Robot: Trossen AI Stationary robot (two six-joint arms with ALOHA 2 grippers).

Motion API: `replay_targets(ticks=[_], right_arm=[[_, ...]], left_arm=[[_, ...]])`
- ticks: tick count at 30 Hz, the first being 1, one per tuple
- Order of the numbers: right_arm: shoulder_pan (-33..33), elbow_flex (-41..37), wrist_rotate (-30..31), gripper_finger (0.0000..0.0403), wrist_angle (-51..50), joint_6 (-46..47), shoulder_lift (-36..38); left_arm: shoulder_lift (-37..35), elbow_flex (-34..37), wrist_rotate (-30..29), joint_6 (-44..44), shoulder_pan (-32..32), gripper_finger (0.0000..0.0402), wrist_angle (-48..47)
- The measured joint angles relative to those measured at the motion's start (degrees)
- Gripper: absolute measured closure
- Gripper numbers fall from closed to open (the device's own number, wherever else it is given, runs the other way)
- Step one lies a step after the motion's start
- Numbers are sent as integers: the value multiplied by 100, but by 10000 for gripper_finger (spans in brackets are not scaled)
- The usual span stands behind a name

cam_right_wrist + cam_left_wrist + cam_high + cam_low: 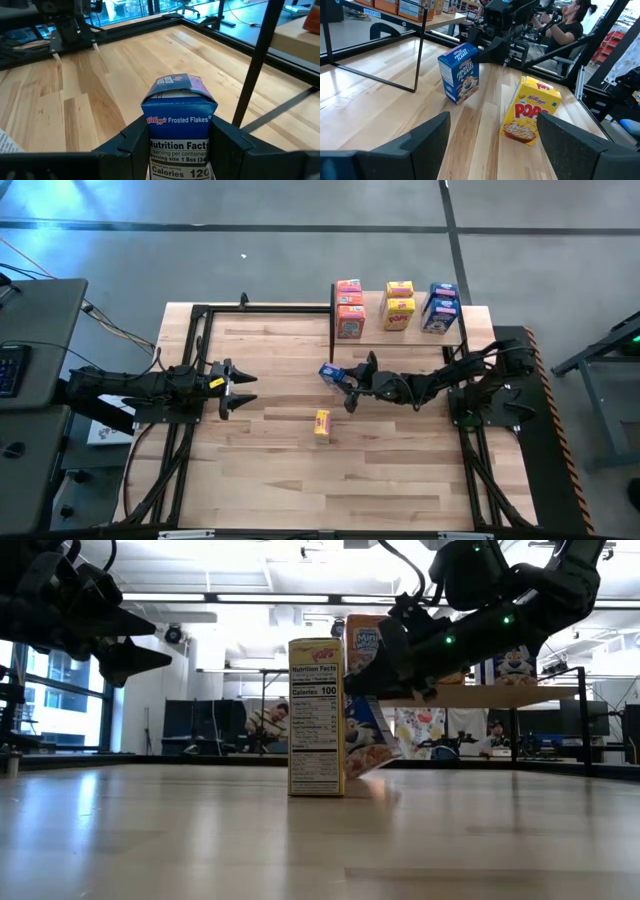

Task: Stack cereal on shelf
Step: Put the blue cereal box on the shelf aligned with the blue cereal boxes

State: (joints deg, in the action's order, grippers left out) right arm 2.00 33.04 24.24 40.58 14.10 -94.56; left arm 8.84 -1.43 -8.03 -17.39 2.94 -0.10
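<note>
Yellow box (pixel 316 716) sits closest to the low camera, upright on the desk (pixel 280 480), nutrition panel facing out. It's alone mid-desk, untouched, probably next in the queue.

Right gripper (pixel 352 385): jaws pinching the blue box (pixel 179 127) by its two wide faces, one finger each side, box top pointing away from the wrist. In the low view the box looks tilted, with a bottom corner at or just off the desk; hard to say if it's fully clear. The side grip makes sense: it leaves the base free to set down flat.

Shelf (pixel 470 332) is at the far edge, just beyond the held box. Already on it: an orange-pink stack (pixel 349 310), a yellow stack (pixel 399 306) and a blue stack (pixel 440 308), sorted by colour. So the held box likely belongs on the blue stack at the right end, nearest the right arm's base.

Left gripper (pixel 232 388): jaws spread, empty, parked at the left side of the desk, aimed at the two boxes, well apart from both.

Risk as I see it: the black shelf post (pixel 252 75) stands right beside the lift path.
</note>
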Motion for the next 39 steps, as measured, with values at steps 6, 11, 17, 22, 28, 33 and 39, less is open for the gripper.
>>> replay_targets(ticks=[6, 11, 17, 22, 28, 33, 39], right_arm=[[0, 0, -1, 247, -47, 79, 0], [8, -40, -133, 215, -406, 157, -47], [18, -31, -79, 174, -708, 395, -37], [111, -31, 24, 166, -766, 390, 59], [223, -24, 351, 166, -1212, 347, 493], [225, -22, 412, 166, -1639, 344, 898], [225, -20, 325, 166, -2036, 121, 1418]], left_arm=[[-2, 0, 0, -2, 0, 112, 2], [-2, 0, 0, -1, -2, 112, 1], [-1, 0, 0, -1, -1, 112, 0], [-2, 0, 0, -2, -2, 112, 2], [-1, 0, 0, -1, -1, 112, 0], [-2, 0, 0, -2, 0, 112, 2], [-2, 0, -2, -1, -2, 112, 1]])
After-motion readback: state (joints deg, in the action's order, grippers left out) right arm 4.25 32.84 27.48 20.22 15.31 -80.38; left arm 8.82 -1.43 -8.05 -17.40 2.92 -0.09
